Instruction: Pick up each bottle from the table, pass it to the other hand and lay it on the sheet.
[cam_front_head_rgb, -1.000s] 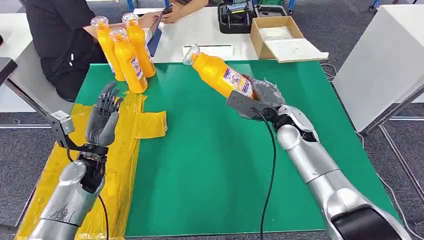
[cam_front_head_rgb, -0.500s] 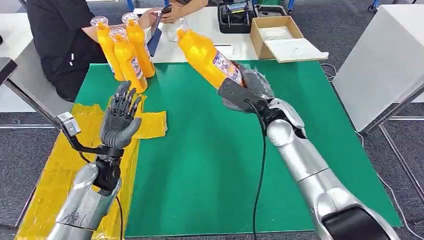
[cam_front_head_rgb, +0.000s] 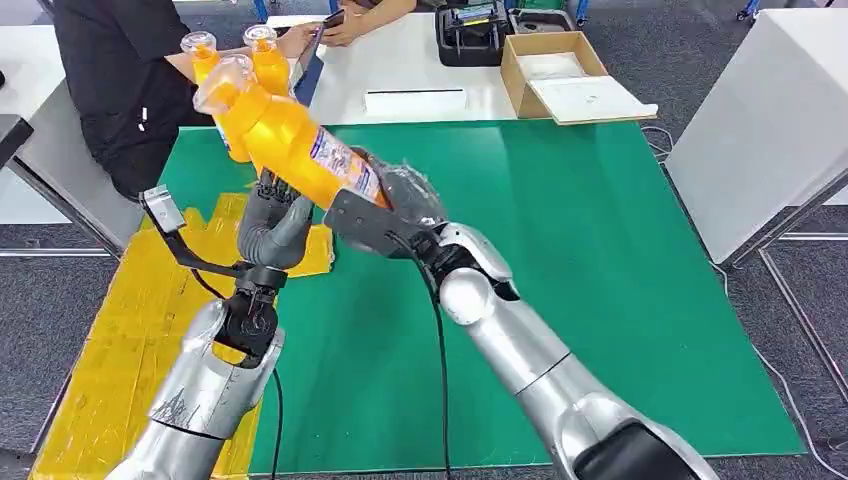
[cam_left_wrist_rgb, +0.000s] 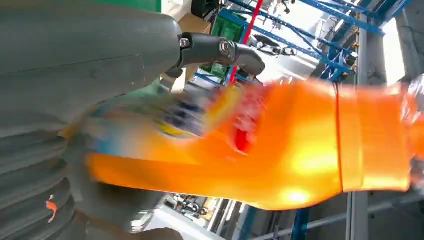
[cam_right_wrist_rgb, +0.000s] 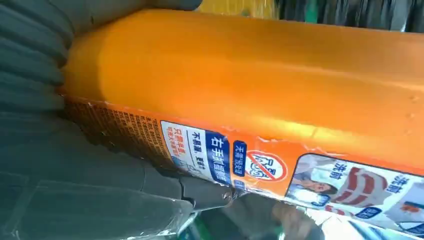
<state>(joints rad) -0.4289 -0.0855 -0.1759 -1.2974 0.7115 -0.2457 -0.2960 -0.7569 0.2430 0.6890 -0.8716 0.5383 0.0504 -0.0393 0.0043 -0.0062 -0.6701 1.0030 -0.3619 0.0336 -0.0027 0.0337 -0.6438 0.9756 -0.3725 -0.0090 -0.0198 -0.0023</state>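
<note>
Handover is the step in hand, judging by how things lie. The right hand (cam_front_head_rgb: 395, 200), centre-left of the head view, grips the base of an orange bottle (cam_front_head_rgb: 285, 130) that tilts up toward the upper left, clear cap leading. The left hand (cam_front_head_rgb: 275, 220) stands upright just beneath the bottle's body, fingers raised beside it; the left wrist view shows its thumb (cam_left_wrist_rgb: 220, 50) arching over the blurred bottle, but I cannot tell whether the hand has closed on it or merely cups it. Three more bottles (cam_front_head_rgb: 268, 55) stand behind at the upper left edge of the green tabletop (cam_front_head_rgb: 560, 250), so the task seems barely started. The yellow sheet (cam_front_head_rgb: 130, 330) at lower left carries no bottle where it shows. A seated person (cam_front_head_rgb: 100, 70) is at the upper left.
</note>
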